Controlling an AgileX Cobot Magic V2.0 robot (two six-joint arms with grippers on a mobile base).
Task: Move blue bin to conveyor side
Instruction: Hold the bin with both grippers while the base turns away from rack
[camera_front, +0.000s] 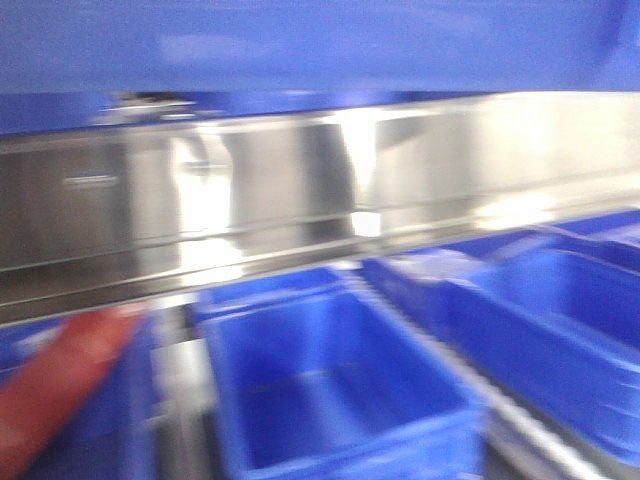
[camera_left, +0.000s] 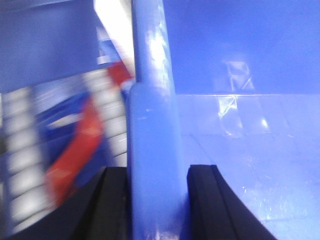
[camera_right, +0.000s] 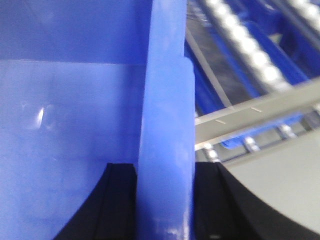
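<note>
Claws hold the blue bin (camera_front: 320, 45) by its thick rim, one on each side.

In the left wrist view the left claw (camera_left: 157, 172) pinches the rim. One black finger (camera_left: 112, 200) sits on the outer side and one on the inner side. The rim fills the gap between them. The smooth inside of the bin spreads from 12 to 4 o'clock. At 9 o'clock, outside the bin, there is a red strip (camera_left: 75, 150) and some pale bars. They are too smeared to tell what they are.

In the right wrist view the right claw (camera_right: 165, 172) pinches the rim the same way, with a black finger on each side. The inside of the bin is at 9 o'clock. At 1 o'clock, outside the bin, lie shiny rollers (camera_right: 250, 50). A grey bar (camera_right: 250, 112) crosses at 3 o'clock.

The front view is blurry. The blue bin fills the top, at 12 o'clock, very near the camera. Under it a steel rail (camera_front: 320, 190) runs from 9 to 3 o'clock. Below the rail sit a middle blue box (camera_front: 330, 390) at 6 o'clock and a side blue box (camera_front: 570, 310) at 4 o'clock. A red shape (camera_front: 60, 390) shows at 8 o'clock.
</note>
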